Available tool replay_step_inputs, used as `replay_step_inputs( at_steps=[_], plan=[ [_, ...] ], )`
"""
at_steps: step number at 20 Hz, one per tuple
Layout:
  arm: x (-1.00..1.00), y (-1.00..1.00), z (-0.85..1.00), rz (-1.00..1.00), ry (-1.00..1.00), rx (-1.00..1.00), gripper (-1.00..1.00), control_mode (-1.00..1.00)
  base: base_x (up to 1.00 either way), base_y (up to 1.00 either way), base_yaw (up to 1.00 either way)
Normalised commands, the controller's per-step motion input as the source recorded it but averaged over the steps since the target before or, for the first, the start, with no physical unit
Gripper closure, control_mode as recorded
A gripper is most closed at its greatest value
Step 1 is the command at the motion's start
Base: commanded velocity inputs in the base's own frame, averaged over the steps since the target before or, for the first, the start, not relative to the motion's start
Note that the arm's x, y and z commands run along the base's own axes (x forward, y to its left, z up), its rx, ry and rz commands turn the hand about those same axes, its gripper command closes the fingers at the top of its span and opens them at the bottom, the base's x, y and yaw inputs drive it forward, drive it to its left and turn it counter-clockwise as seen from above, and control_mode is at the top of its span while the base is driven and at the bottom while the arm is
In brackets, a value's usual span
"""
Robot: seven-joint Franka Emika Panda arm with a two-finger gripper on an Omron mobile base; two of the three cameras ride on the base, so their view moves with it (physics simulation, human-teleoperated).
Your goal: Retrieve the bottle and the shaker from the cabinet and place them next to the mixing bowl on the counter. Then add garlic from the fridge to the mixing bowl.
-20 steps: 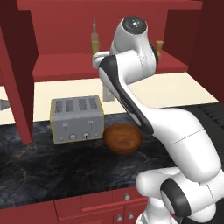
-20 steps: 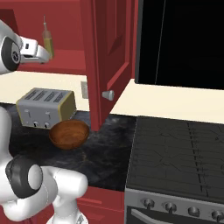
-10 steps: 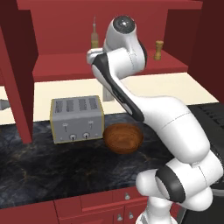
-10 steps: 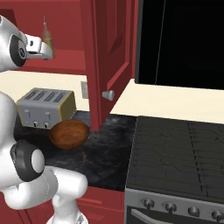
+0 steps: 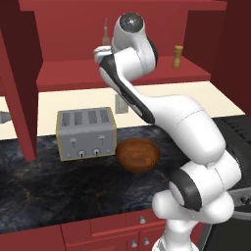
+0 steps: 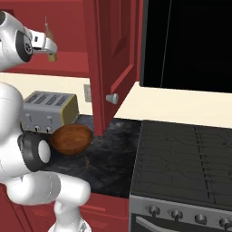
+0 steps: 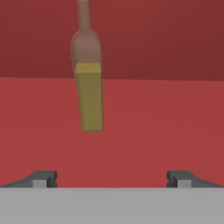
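My gripper (image 7: 112, 179): jaws spread wide and empty, aimed into the cabinet (image 5: 73, 78), bottle (image 7: 87, 83) upright on the shelf ahead, slightly left of centre; shaker (image 5: 178, 56) off to my right

We look down from behind the arm on both sides, sharing toaster (image 5: 86, 133) and mixing bowl (image 6: 71, 138); our hand camera closely faces the bottle (image 7: 88, 74)
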Motion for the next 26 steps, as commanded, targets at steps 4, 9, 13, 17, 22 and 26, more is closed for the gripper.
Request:
replay_step_inputs(
  at_steps=[4,9,13,17,22,26],
  plan=[
    [0.54,0.24,0.00,-0.02,-0.01,0.00,-1.00,-1.00,0.00,0.00,0.00],
    [0.54,0.07,0.01,0.00,-0.02,0.00,-1.00,-1.00,0.00,0.00,0.00],
    [0.40,0.00,0.00,0.00,-0.03,0.00,-1.00,-1.00,0.00,0.00,0.00],
    [0.37,0.00,0.00,0.00,-0.02,0.00,-1.00,-1.00,0.00,0.00,0.00],
    [0.35,0.02,0.00,0.00,-0.02,0.00,-1.00,-1.00,0.00,0.00,0.00],
    [0.38,0.14,0.00,0.00,-0.02,0.00,1.00,-1.00,0.00,0.00,0.00]
  ],
)
